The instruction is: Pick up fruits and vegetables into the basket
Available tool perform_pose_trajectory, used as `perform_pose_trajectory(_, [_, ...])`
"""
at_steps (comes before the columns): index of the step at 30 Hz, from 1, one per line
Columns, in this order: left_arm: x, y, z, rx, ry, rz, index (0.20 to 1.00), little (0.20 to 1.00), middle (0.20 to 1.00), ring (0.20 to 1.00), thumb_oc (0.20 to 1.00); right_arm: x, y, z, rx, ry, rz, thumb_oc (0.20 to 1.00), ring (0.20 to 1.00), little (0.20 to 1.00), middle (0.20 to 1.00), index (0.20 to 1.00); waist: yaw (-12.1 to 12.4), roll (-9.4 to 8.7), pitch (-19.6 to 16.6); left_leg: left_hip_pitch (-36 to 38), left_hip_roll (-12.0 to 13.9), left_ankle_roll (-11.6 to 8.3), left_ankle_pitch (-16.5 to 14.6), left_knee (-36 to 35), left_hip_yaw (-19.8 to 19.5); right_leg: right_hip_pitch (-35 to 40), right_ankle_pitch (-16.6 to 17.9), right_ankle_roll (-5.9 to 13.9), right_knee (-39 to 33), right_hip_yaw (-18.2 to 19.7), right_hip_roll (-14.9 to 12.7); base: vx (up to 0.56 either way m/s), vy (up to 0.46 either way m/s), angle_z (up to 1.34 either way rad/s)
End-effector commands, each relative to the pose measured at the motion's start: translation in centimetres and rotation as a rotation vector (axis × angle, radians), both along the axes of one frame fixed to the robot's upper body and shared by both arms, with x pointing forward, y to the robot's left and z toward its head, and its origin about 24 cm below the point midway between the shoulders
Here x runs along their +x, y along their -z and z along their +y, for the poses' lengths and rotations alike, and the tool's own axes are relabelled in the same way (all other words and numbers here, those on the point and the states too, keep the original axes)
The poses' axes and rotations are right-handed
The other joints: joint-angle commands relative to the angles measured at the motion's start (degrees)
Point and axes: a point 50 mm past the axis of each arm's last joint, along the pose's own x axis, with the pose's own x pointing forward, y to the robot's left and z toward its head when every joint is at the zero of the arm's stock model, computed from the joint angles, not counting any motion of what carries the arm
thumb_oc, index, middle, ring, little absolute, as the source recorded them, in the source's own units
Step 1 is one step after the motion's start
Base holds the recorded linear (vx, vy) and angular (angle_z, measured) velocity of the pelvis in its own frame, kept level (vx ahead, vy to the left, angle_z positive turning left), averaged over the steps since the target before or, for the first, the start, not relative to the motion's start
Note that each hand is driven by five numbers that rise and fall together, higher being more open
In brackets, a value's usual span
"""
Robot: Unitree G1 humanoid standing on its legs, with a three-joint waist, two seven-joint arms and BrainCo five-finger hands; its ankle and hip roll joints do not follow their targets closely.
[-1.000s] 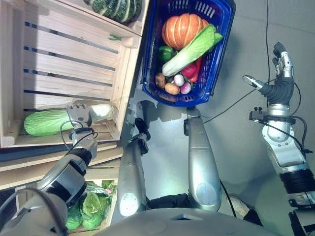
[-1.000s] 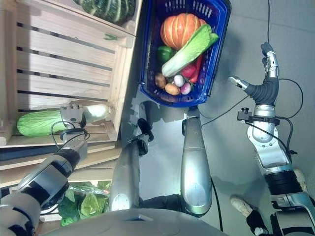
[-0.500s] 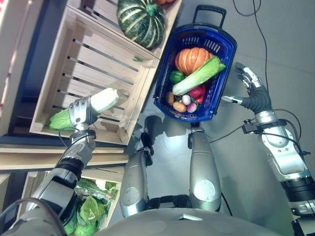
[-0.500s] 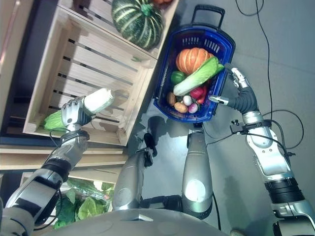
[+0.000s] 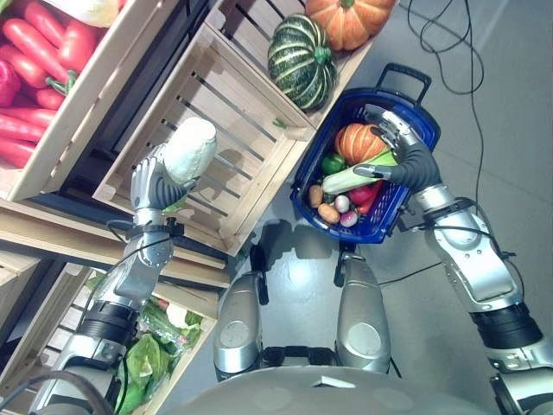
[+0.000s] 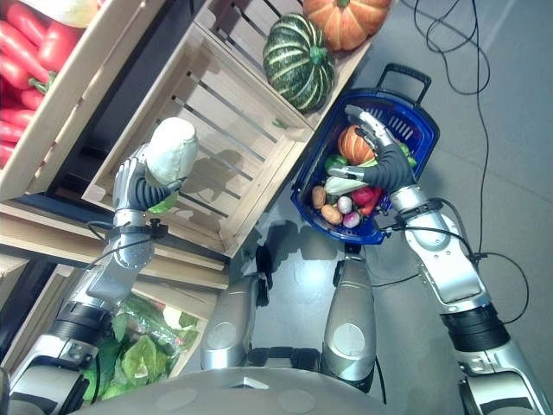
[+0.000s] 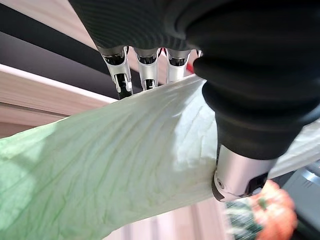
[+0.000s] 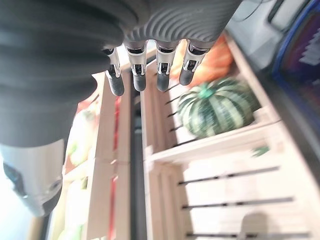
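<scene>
Left hand gripping napa cabbage above crate; right hand open over basket.

My left hand (image 5: 154,183), at left centre of the left eye view, has fingers and thumb curled round the napa cabbage (image 5: 191,149), its pale end up, held in front of the slatted wooden crate (image 5: 233,112). My right hand (image 5: 399,149), right of centre, hangs with fingers straight over the blue basket (image 5: 406,186), which sits on the floor and holds an orange pumpkin (image 5: 357,141), another cabbage, a green pepper and small roots. A striped green squash (image 5: 301,60) lies on the shelf above the crate; red peppers (image 5: 30,52) fill the upper left corner.
</scene>
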Motion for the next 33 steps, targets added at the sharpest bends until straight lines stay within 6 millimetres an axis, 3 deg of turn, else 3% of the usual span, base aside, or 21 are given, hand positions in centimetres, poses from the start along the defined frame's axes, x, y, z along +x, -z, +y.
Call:
perform_pose_trajectory(1, [-0.2,-1.8,-0.1,-0.021,0.065,-0.045,0.200,0.200,0.200,0.200,0.200,-0.7,-1.8,2.8,0.090,-0.121,-0.063,1.000,1.000,1.000,1.000,1.000,0.8,-2.86,-7.0,-1.1,-2.4,4.58,-0.6,-1.3,1.6,9.2,-5.3,3.64,-3.7,0.9,-1.1,0.07,-0.046,0.01])
perform_pose_trajectory(7, [0.7,-2.5,-3.6,0.011,0.212,-0.030,0.200,0.200,0.200,0.200,0.200,-0.1,-2.0,6.6,0.114,-0.252,0.018,1.000,1.000,1.000,1.000,1.000,2.6,-4.28,-9.4,1.5,-1.9,4.48,-1.5,-1.6,1.3,12.4,-5.3,4.20,-4.9,0.0,-1.4,0.10,-0.059,0.08])
perform_pose_trajectory(17, [1.0,-2.5,-7.7,0.165,0.378,-0.026,0.200,0.200,0.200,0.200,0.200,-0.1,-0.6,10.3,0.146,-0.376,0.176,1.000,1.000,1.000,1.000,1.000,3.7,-5.72,-12.1,4.4,-1.2,4.20,-2.5,-2.4,1.4,15.5,-5.0,5.13,-6.6,-0.2,-1.8,0.06,-0.026,0.02])
perform_pose_trajectory(33, [0.5,-2.9,-12.0,0.231,0.495,-0.081,0.200,0.200,0.200,0.200,0.200,-0.2,2.6,12.5,0.225,-0.339,0.353,1.000,1.000,1.000,1.000,1.000,4.0,-6.74,-13.7,7.6,-0.6,4.10,-3.1,-4.5,2.0,18.1,-4.4,6.42,-8.6,-0.8,-2.5,0.02,-0.001,0.01])
